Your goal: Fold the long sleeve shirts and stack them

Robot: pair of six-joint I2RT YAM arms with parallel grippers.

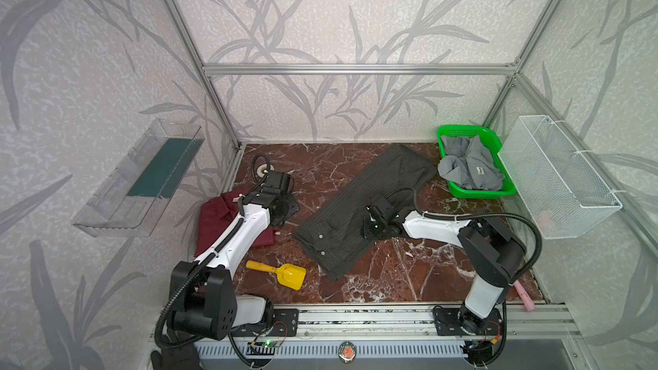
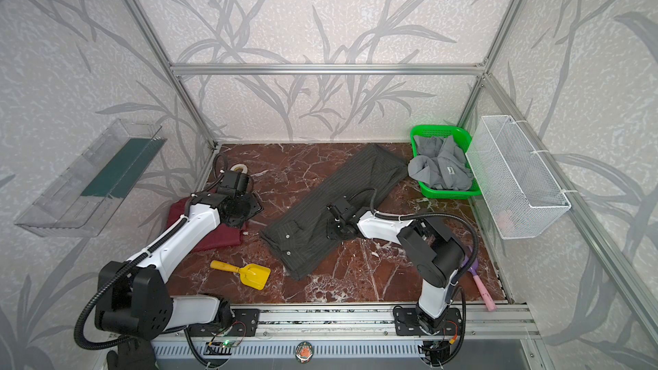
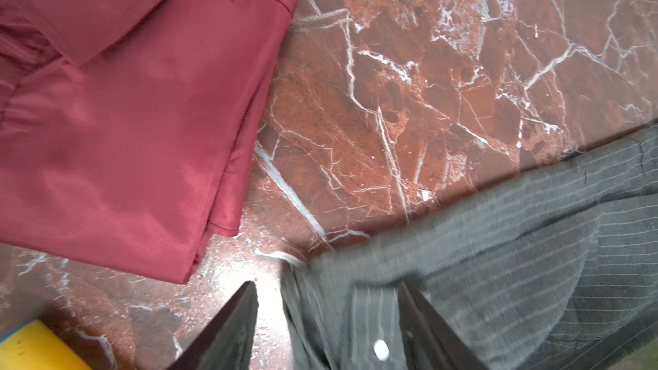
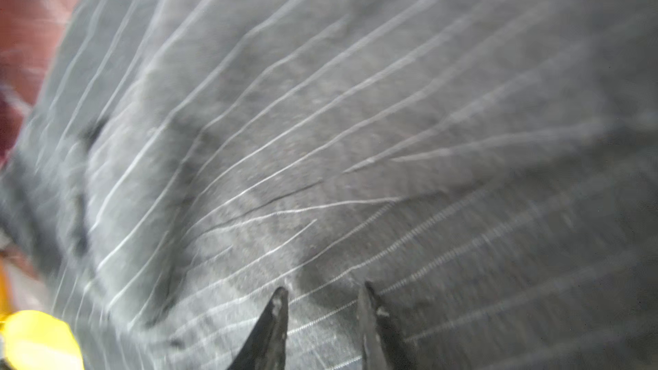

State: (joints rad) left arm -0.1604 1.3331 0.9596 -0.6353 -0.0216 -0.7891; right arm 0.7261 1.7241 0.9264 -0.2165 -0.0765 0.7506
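**Both claws at the pinstriped shirt**

We see the dark pinstriped shirt laid out long on the marble table, directly under the right claw. That claw's fingers stand a little apart, close over the cloth, and creases run toward them; we cannot tell whether they pinch it. The left claw is released, its fingers wide apart, with the shirt's buttoned edge lying between them. The folded maroon shirt lies just beside the left claw, on the side away from the right claw. The crumpled grey shirt sits in a green basket well beyond the right claw. A yellow scoop lies near the left claw.
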